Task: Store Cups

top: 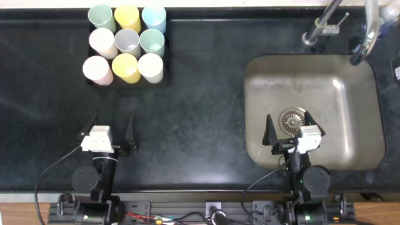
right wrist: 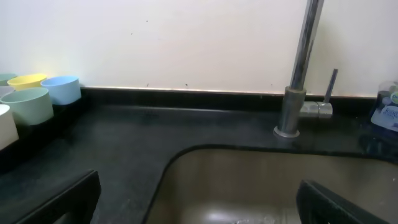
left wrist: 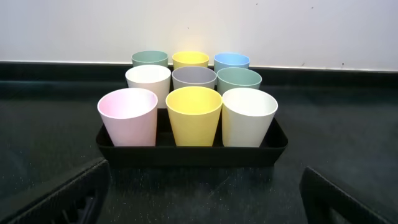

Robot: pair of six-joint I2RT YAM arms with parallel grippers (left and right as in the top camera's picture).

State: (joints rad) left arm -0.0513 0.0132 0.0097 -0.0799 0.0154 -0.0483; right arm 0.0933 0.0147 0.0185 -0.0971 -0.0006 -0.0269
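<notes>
**Nine cups in the tray, both jaws released**

Nine cups (left wrist: 194,115), all upright with mouths up, packed three by three in a black tray (top: 167,74). Tray at the far left of the dark surface (top: 200,125), close against the back wall.

Far row, left to right in the top view: green cup (top: 100,15), yellow cup (top: 127,15), blue cup (top: 154,17). Middle row: white cup (top: 102,41), grey cup (top: 127,40), second green cup (top: 152,42). Near row: pink cup (top: 98,70), second yellow cup (top: 125,67), cream cup (top: 150,67). Neighbours touching or very nearly so, rims well above the tray's low wall.

Left jaws: released, spread wide, grasping nothing. High over bare surface on the near side of the tray, apart from it, facing the near row squarely, with the second yellow cup dead ahead in the left wrist view.

Right jaws: released as well, spread wide, grasping nothing. Over the steel sink (top: 350,131), just on the near side of the drain (top: 292,120). Sink set into the right half of the surface, well apart from the tray. Faucet (top: 325,24) upright at the sink's far rim, with a small lever beside its base. From the right wrist view, the blue cup and its neighbours off to one side, the faucet ahead.
</notes>
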